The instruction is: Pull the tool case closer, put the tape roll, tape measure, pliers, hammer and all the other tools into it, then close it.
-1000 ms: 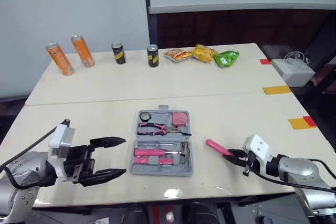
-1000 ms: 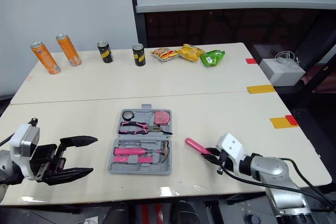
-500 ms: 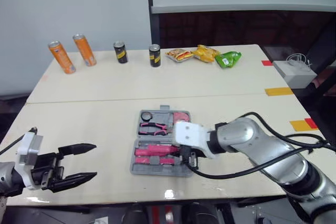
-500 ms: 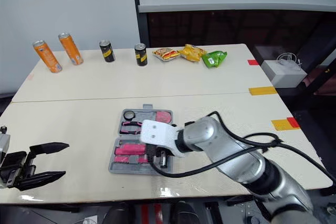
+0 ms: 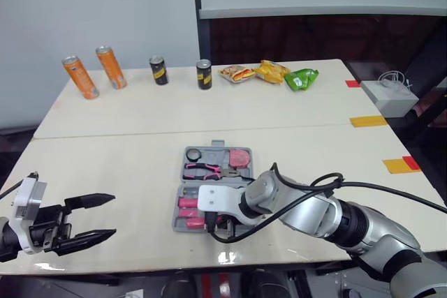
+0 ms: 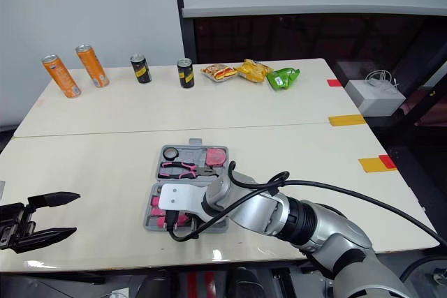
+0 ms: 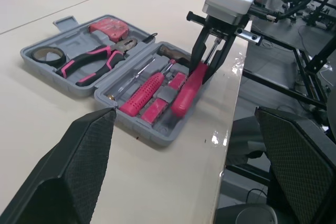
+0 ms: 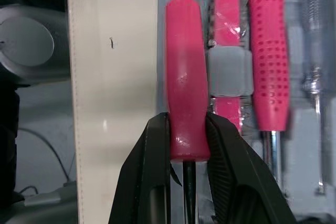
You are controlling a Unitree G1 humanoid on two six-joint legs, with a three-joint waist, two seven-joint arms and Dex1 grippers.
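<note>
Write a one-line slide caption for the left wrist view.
Right claw grips a pink-handled screwdriver at the open grey tool case, framed by the open left claw.

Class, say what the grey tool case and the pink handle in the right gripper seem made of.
Tool case: probably moulded plastic, matt grey, with recesses shaped to the tools. Pink handle: likely hard plastic, smooth, glossy; light reflects off it.

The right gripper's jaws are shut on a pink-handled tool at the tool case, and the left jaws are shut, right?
No: the left gripper has its jaws open, as the left wrist view shows. The right gripper holds the pink-handled tool at the tool case.
</note>
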